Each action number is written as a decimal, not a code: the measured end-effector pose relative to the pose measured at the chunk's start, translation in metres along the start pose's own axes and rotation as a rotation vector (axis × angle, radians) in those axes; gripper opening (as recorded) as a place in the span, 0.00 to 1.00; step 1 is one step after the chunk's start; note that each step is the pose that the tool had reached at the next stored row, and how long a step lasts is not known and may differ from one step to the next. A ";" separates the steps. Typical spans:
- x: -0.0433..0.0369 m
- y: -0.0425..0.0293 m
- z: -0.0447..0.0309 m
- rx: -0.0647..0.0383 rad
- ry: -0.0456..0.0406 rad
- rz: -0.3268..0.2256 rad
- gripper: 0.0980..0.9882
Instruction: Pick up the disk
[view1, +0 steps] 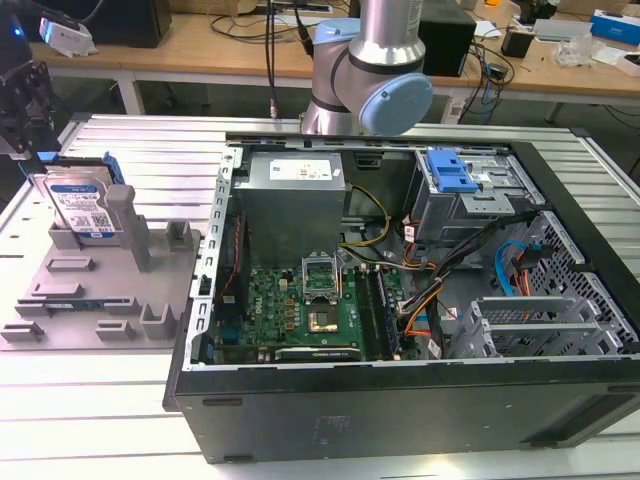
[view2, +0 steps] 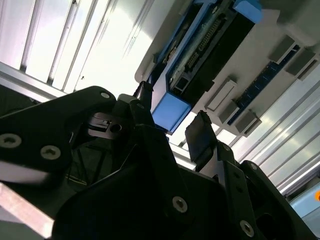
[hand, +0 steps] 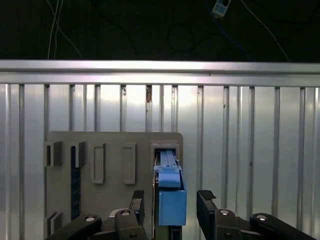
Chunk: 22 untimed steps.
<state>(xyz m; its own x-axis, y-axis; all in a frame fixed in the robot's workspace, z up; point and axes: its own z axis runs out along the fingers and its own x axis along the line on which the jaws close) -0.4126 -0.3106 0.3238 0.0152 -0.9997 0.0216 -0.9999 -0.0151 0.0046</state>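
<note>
The disk (hand: 170, 176) stands on its edge in a slot of the grey tray (view1: 60, 300), at the exterior view's left, on the metal desk (view1: 130, 400) beside the open computer case (view1: 400, 410). A few things could go wrong from here. If the pincer (hand: 171, 198) shuts when it is not in the middle, one finger would reach the disk first and push it sideways, so it may tip or get stuck in its slot. The blue side rails look smooth, so the disk could slip out if the hold is weak or too near the top. A finger could also bump the tray or the grey post (view1: 125, 215) just beside the disk. For now the pincer is wide open and holds nothing. In the first wrist view its two black fingers (hand: 206, 200) sit one on each side of the disk's blue end, with a small gap on each side. They do not look like they touch it.
</note>
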 end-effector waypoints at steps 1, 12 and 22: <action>0.0000 0.0000 0.0013 0.000 0.0000 -0.001 0.50; -0.0003 0.0002 0.0137 0.000 0.0016 -0.010 0.50; -0.0005 0.0003 0.0210 0.000 0.0017 -0.014 0.50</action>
<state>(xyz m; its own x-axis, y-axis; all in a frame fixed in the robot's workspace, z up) -0.4131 -0.3106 0.3028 0.0293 -0.9993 0.0233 -0.9996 -0.0292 0.0047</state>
